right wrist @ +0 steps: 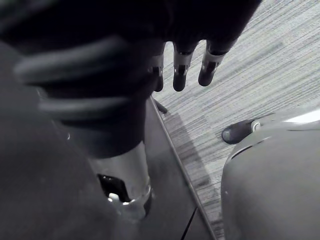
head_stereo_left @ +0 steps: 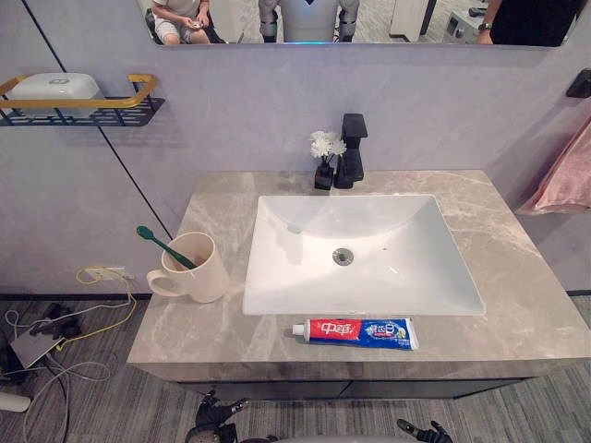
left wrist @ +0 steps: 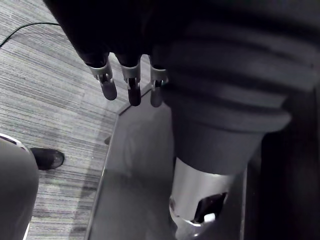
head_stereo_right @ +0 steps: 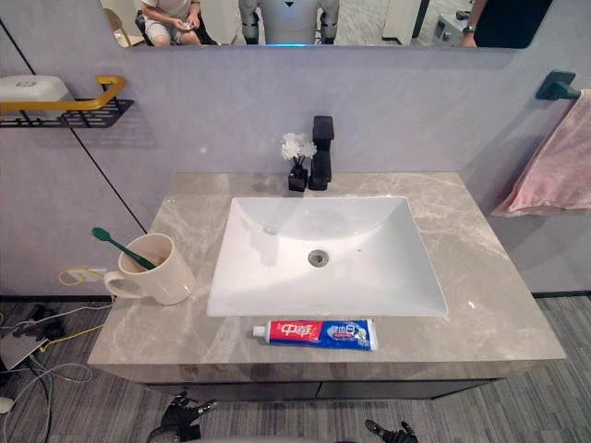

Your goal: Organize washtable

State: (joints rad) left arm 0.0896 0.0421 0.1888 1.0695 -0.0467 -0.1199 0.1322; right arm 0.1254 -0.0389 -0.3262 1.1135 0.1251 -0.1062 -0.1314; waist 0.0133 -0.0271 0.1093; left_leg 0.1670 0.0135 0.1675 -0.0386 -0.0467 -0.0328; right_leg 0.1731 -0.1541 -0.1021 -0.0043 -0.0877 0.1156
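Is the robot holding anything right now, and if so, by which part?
Nothing is held. The left hand and right hand hang low, open and empty; the toothpaste lies untouched on the counter.

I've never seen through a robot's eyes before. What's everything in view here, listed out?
countertop: one, grey marble, around the basin
basin: one, white, sunk in the countertop
faucet: one, black, behind the basin
flowers: one bunch, white, beside the faucet
mug: one, cream, left of the basin
toothbrush: one, green, in the mug
toothpaste tube: one, red and blue, lying before the basin
shelf: one, black with gold rail, left wall, holding a white box
towel: one, pink, hanging at right
mirror: one, above, reflecting two people
cables: several, yellow and white, floor at left
left hand: one, black, fingers straight, down by the floor
right hand: one, black, fingers straight, down by the floor
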